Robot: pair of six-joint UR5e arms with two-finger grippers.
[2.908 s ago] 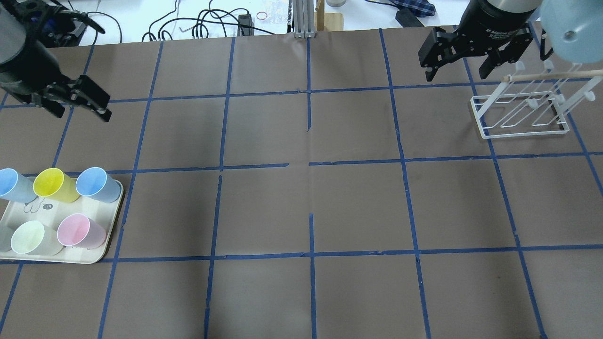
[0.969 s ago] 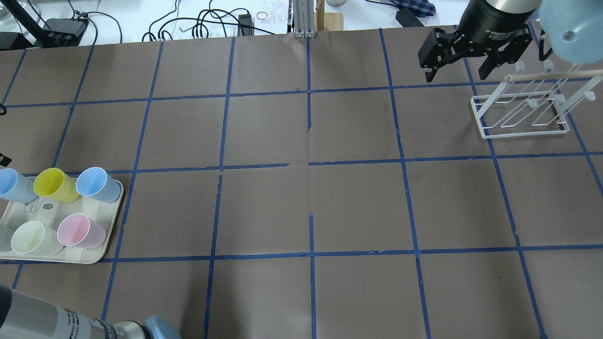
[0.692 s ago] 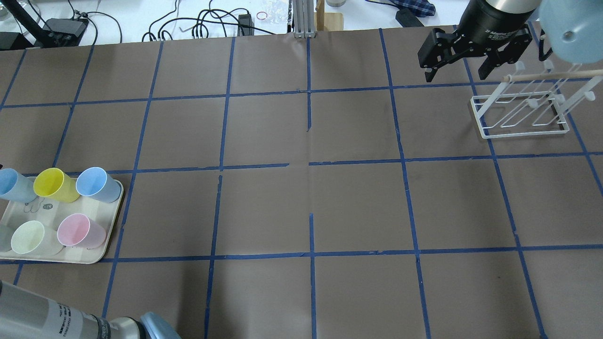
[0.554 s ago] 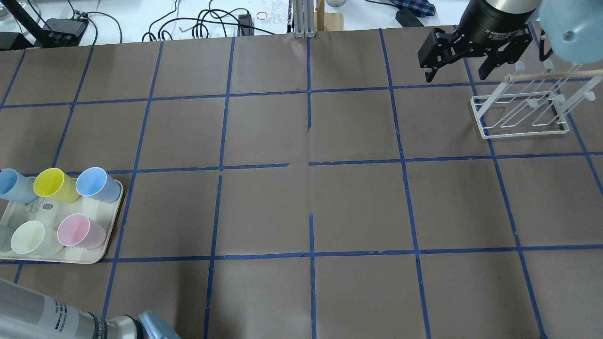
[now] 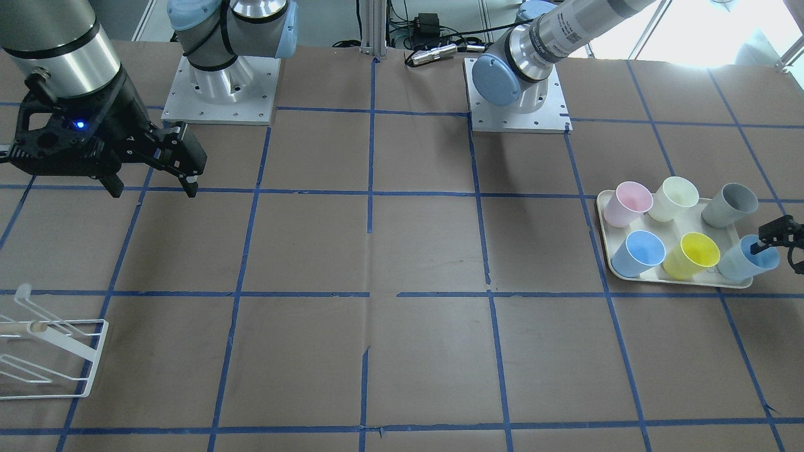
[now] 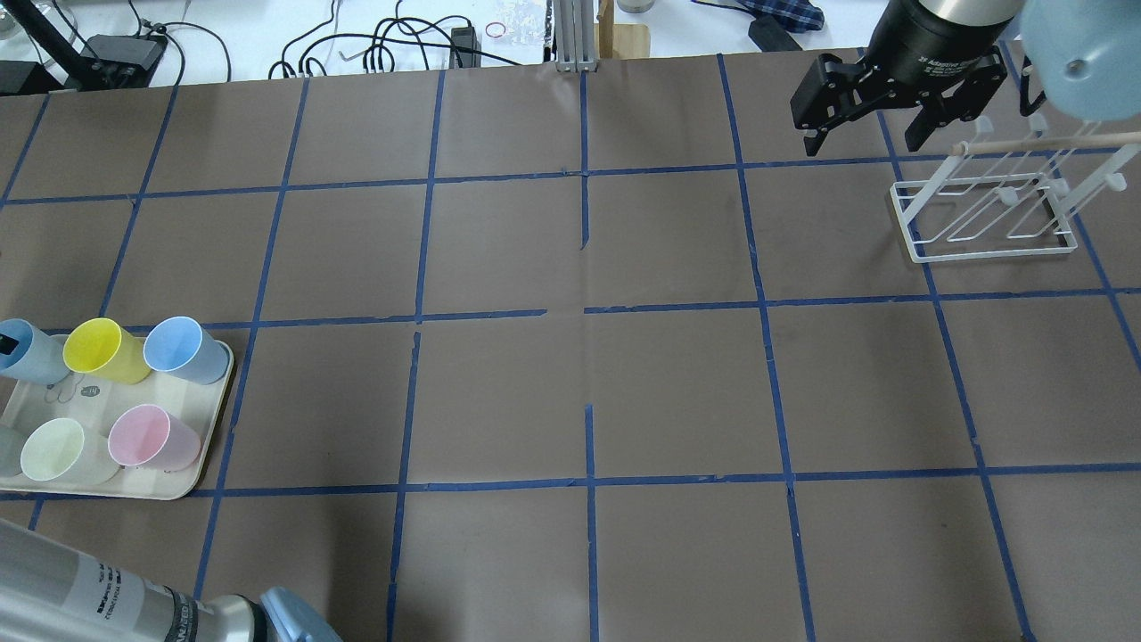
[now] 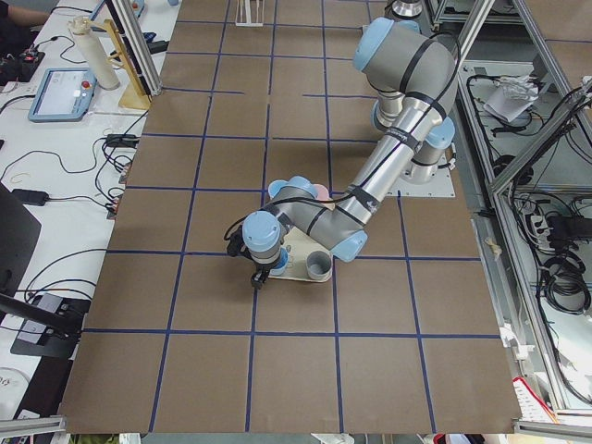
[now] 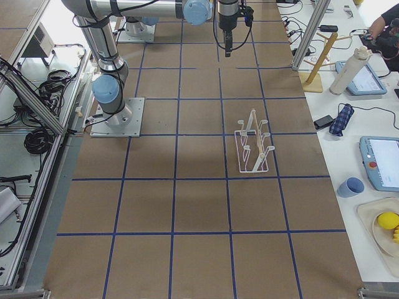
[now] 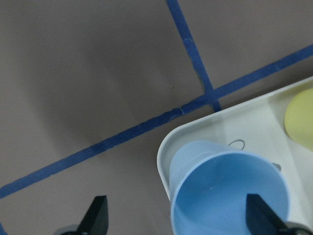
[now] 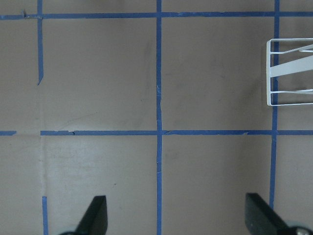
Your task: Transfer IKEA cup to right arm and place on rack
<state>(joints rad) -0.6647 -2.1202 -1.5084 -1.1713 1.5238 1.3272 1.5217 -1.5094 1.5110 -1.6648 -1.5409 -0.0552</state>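
The pale sky-blue IKEA cup (image 6: 31,352) stands upright in the tray's far-left corner; it also shows in the front view (image 5: 744,260) and the left wrist view (image 9: 227,193). My left gripper (image 9: 178,220) is open and low around it. One fingertip (image 6: 7,341) sits over the cup's mouth, the other outside the tray. My right gripper (image 6: 863,134) is open and empty, hovering just left of the white wire rack (image 6: 989,254) with its wooden peg (image 6: 1043,141). The rack also shows in the front view (image 5: 96,358).
The cream tray (image 6: 160,481) also holds a yellow cup (image 6: 98,349), a deeper blue cup (image 6: 183,348), a pink cup (image 6: 147,437), a pale green cup (image 6: 58,450) and a grey cup (image 5: 728,204). My left arm's tube (image 6: 80,597) crosses the near-left corner.
My left arm has swung from the back left round to the tray, and its gripper has come down at the far-left cup. My right gripper has stayed put.
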